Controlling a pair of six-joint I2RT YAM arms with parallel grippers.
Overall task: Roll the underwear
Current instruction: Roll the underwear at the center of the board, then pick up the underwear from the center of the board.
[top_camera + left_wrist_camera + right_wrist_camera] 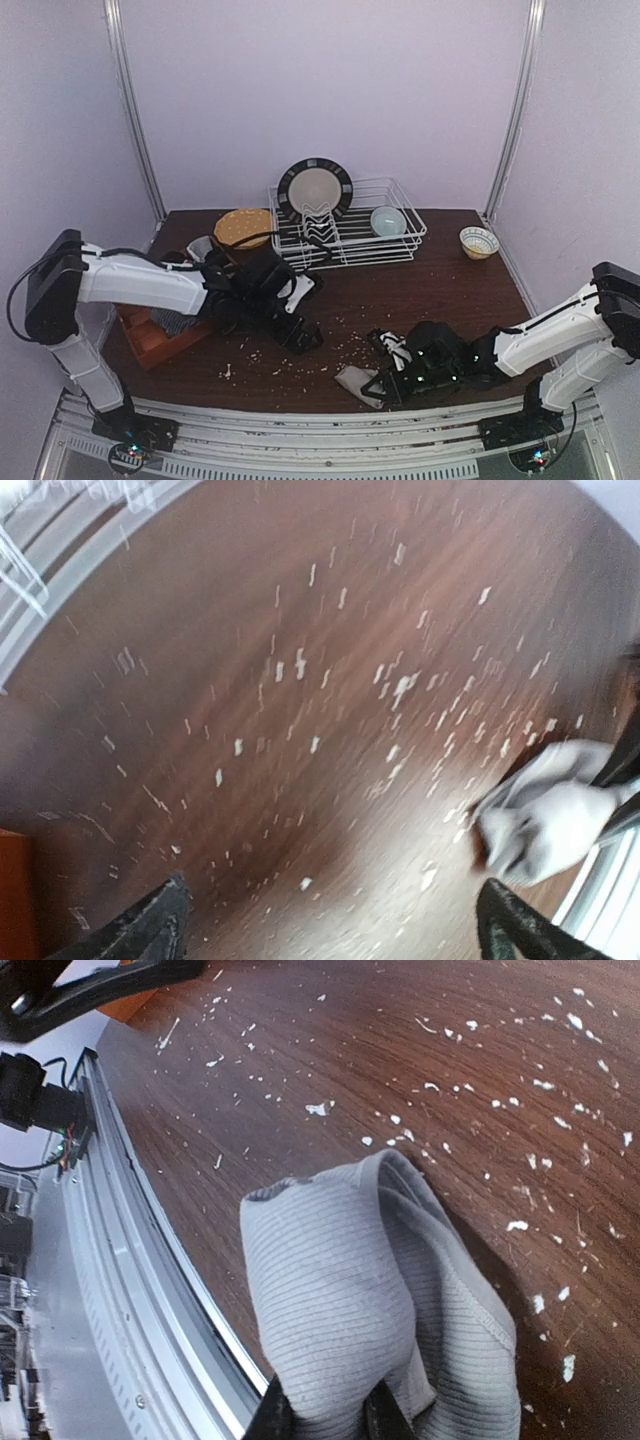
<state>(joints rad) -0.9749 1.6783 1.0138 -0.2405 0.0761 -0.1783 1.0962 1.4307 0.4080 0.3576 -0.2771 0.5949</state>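
Brown wood is filling my feeds: the table (pixel 450 300) is carrying a white wire rack (pixel 390 240) at the back and an orange bin (pixel 150 345) at its left edge. I am watching my left tool (pixel 303 312) hovering over the wood with its jaws spread wide, gripping nothing. My right tool (pixel 325 1422) is pinching the grey-beige underwear (pixel 360 1290) narrowly, near the table's front edge, the cloth bunching ahead of its fingers. White flecks (pixel 400 685) are lying scattered between both tools.
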